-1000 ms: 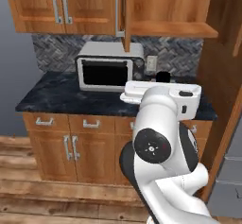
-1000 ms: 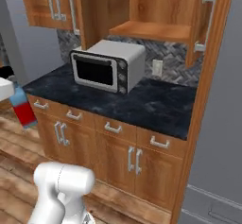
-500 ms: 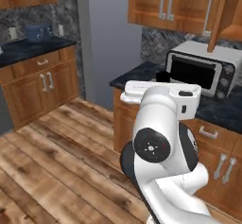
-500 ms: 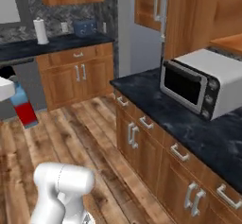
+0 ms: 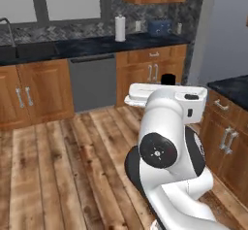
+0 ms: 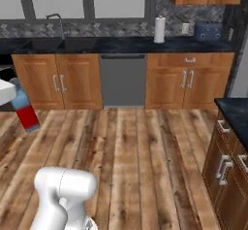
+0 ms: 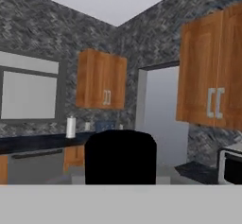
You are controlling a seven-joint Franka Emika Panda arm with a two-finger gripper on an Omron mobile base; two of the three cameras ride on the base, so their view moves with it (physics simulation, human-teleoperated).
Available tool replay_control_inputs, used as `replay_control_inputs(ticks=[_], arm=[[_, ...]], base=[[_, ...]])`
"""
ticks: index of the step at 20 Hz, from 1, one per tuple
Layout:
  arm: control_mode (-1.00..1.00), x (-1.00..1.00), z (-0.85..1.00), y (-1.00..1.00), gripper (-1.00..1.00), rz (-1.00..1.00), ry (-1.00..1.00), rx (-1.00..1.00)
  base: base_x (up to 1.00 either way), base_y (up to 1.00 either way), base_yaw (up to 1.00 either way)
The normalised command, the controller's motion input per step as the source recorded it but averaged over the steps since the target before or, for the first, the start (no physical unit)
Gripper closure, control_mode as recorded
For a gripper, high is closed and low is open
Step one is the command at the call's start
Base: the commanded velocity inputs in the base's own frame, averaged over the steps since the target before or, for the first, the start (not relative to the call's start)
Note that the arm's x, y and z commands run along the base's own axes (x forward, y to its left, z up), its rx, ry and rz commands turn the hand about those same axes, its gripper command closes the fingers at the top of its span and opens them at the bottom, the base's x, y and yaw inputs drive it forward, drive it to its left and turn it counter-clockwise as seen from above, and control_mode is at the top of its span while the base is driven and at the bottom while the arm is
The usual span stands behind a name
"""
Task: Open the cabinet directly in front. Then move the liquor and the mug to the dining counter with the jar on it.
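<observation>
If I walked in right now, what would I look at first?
Probably the big white robot arm in the middle of the wooden floor, carrying the liquor, a blue and red bottle, beside it. Behind it runs a long black counter with a white paper towel roll and a grey dishwasher underneath.

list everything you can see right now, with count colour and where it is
liquor: 1, blue upper body with red lower band, held up at the left edge of the right base view
paper towel roll: 1, white, upright on the back counter
toaster: 1, blue, on the back counter right of the roll
sink faucet: 1, dark, at the back counter under the window
dishwasher: 1, grey, under the back counter
back counter: 1, black marbled, over brown cabinets
toaster oven: 1, silver, right edge of the hand view
floor: wooden planks
gripper: 1, white hand, closed on the liquor
</observation>
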Motion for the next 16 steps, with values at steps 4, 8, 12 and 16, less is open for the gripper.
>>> replay_control_inputs(ticks=[4,8,12,16], arm=[[1.0,0.0,0.0,0.0,1.0,0.0,0.0,0.0],[1.0,0.0,0.0,0.0,1.0,0.0,0.0,0.0],[1.0,0.0,0.0,0.0,1.0,0.0,0.0,0.0],[1.0,0.0,0.0,0.0,1.0,0.0,0.0,0.0]], base=[[-0.14,0.45,0.8],[0.0,0.23,0.66],[0.69,-0.09,0.14],[1.0,-0.05,0.0]])
